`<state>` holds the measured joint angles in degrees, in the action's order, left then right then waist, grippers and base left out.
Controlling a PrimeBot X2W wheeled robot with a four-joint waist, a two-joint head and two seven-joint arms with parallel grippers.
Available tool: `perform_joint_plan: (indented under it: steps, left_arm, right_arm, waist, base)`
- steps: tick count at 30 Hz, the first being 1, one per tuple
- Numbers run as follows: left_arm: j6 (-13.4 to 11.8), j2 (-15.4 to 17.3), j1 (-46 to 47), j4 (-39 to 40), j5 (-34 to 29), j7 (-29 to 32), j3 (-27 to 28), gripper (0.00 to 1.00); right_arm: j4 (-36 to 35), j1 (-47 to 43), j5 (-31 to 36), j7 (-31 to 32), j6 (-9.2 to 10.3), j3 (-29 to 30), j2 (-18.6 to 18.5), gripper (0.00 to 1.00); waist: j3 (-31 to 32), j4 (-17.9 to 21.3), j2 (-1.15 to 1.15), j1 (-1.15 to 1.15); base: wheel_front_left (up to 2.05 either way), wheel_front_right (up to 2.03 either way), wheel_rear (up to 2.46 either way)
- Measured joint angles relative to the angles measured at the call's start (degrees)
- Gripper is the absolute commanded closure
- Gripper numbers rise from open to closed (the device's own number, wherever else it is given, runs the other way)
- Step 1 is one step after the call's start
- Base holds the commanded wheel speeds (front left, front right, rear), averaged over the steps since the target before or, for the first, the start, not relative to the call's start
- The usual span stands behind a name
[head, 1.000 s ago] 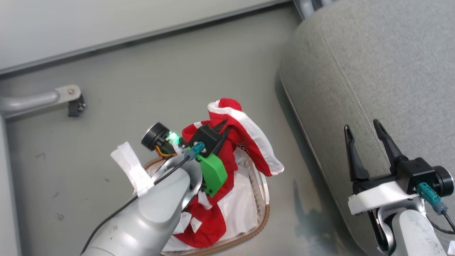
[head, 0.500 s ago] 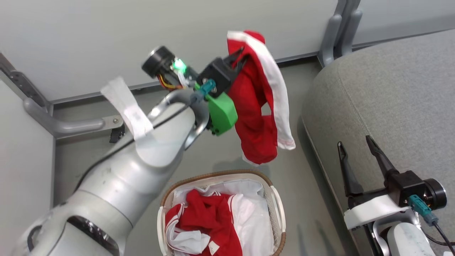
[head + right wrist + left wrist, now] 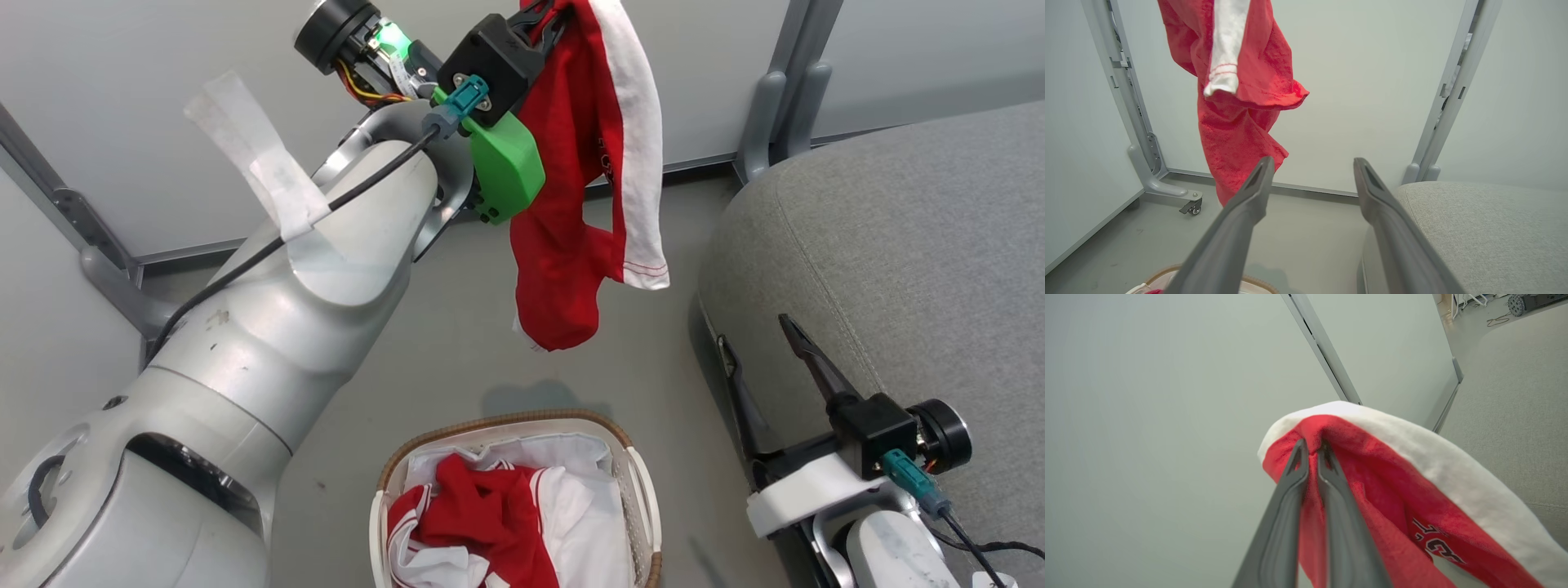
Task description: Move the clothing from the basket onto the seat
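Observation:
My left gripper (image 3: 545, 10) is raised high against the wall, shut on a red garment with a white stripe (image 3: 575, 204) that hangs free in the air, well above the basket. The left wrist view shows the two fingers pinching its red fold (image 3: 1312, 447) below the white band. More red and white clothing (image 3: 482, 510) lies in the white basket with a brown rim (image 3: 490, 420) on the floor. The grey sofa (image 3: 898, 245) stands to the right. Beside the sofa's edge, my right gripper (image 3: 753, 331) is open and holds nothing; the right wrist view has its fingers (image 3: 1312, 161) spread.
Pale wall panels stand behind, with a grey metal post (image 3: 784, 90) next to the sofa and another post with a caster foot (image 3: 1190, 204) at the left. Grey floor (image 3: 457, 359) lies between basket, wall and sofa.
My left arm has lifted the red garment out of the basket and high up against the wall. The head camera has tilted, so the whole picture shifted. The right gripper stays open.

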<state>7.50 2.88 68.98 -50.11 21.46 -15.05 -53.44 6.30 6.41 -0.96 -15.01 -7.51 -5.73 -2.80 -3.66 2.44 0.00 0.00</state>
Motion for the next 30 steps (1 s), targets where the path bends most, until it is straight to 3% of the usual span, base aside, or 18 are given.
perform_joint_plan:
  steps: [13,24,26,30]
  left_arm:
    - [-0.5,0.0,1.6,3.9,4.4,0.6,-4.8,1.00]
    - [-2.2,0.0,1.5,8.7,9.6,0.9,-9.6,1.00]
    - [-2.6,0.0,1.5,8.9,10.1,0.9,-10.1,1.00]
    - [-3.0,0.0,1.5,8.8,10.8,0.8,-11.0,1.00]
  right_arm:
    - [2.8,9.2,1.5,0.0,0.00,-6.6,0.0,0.00]
    - [6.7,18.1,3.6,0.0,0.00,-6.2,0.0,0.00]
    - [7.4,19.1,3.7,0.0,0.00,-6.2,0.0,0.54]
    - [8.7,20.5,3.8,0.0,0.00,-6.2,0.0,0.89]
  waist:
    - [1.1,-2.7,0.00,0.00]
    - [1.6,-4.8,0.00,0.00]
    - [1.7,-5.0,0.00,0.00]
    - [1.9,-5.2,0.00,0.00]
  base:
    - [0.00,0.00,0.00]
    - [0.00,0.00,0.00]
    - [0.00,0.00,0.00]
    - [0.00,0.00,0.00]
